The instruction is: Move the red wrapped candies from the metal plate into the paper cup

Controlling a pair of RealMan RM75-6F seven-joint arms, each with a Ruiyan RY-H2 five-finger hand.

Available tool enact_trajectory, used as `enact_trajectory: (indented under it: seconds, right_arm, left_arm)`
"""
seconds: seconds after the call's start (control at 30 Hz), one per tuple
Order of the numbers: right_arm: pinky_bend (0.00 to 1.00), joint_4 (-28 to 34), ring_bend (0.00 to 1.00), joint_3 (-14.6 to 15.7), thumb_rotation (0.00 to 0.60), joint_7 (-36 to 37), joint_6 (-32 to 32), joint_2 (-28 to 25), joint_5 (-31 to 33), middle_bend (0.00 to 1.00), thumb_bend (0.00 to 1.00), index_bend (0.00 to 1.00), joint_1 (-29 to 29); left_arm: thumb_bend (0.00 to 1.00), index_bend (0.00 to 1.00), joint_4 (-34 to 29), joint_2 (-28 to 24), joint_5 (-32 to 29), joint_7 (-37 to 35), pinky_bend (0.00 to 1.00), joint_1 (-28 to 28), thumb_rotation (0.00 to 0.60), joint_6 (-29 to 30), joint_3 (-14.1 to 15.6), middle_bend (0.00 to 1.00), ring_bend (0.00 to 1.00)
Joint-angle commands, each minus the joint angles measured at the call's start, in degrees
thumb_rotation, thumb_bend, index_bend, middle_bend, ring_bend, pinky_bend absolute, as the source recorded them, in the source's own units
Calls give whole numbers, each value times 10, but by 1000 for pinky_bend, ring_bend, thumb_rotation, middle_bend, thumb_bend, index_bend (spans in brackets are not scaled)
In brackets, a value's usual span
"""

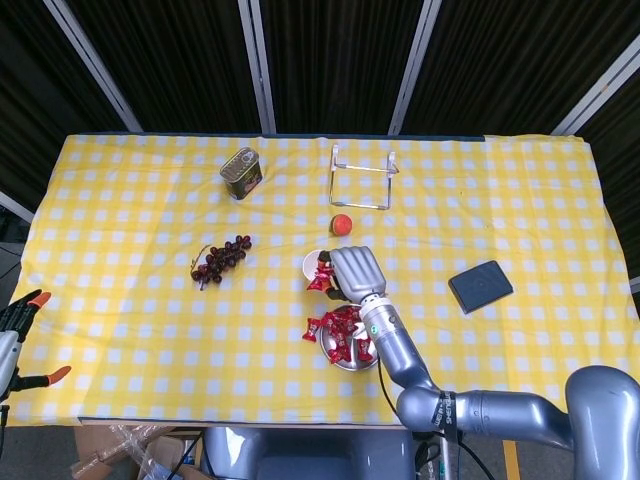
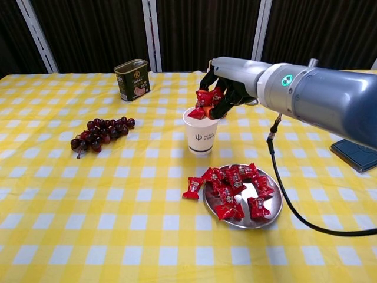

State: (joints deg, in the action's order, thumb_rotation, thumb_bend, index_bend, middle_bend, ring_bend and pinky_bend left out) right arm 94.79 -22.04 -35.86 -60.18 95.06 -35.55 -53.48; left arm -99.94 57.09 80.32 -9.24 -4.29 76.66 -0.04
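Note:
My right hand (image 2: 228, 87) hangs over the white paper cup (image 2: 201, 134) and grips a small bunch of red wrapped candies (image 2: 204, 99) just above the cup's rim. From the head view, this hand (image 1: 355, 270) covers most of the cup (image 1: 311, 263), with the held candies (image 1: 322, 276) showing at its left. The metal plate (image 2: 272, 211) lies in front of the cup with several red candies (image 2: 232, 190) on it. One candy (image 2: 192, 187) lies on the cloth by the plate's left rim. My left hand (image 1: 14, 335) sits off the table's left front corner, fingers apart, holding nothing.
A green tin can (image 2: 132, 79) stands at the back left, and dark grapes (image 2: 100, 132) lie left of the cup. An orange ball (image 1: 342, 224) and a wire rack (image 1: 362, 178) are behind the cup. A dark flat pad (image 1: 480, 286) lies to the right.

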Motion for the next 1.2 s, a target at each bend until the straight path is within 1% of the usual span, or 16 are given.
enact_trajectory:
  seconds: [0.03, 0.23, 0.57, 0.77, 1.0, 1.13, 1.2]
  right_arm:
    - [1000, -16, 911, -6, 600, 7, 4, 7, 3, 771, 606, 631, -10]
    - [1000, -56, 911, -6, 600, 15, 14, 16, 0, 771, 606, 631, -25]
    - [1000, -111, 911, 12, 600, 46, 26, 32, -18, 771, 606, 630, -27]
    - [1000, -130, 911, 22, 600, 62, 35, 39, -28, 770, 606, 627, -25]
    - [1000, -147, 911, 27, 600, 73, 40, 49, -35, 770, 606, 539, -25]
    - [1000, -149, 911, 30, 600, 77, 39, 51, -43, 771, 606, 467, -24]
    - [1000, -152, 911, 30, 600, 78, 37, 52, -47, 771, 607, 453, -24]
  left_arm:
    - [49, 0, -1, -1, -2, -1, 0, -1, 600, -2, 0, 0, 0]
    - [49, 0, -4, -5, -4, -8, 0, -2, 600, -7, 0, 0, 0]
    - [49, 0, -6, -9, -3, -13, 0, -2, 600, -10, 1, 0, 0]
    - [49, 0, -6, -9, -4, -13, 0, -3, 600, -13, 2, 0, 0]
    - [50, 0, -7, -9, -5, -13, 0, -3, 600, -13, 2, 0, 0]
    - [49, 0, -7, -10, -6, -13, 0, -4, 600, -14, 2, 0, 0]
    - [49, 0, -7, -10, -6, -13, 0, -4, 600, -14, 2, 0, 0]
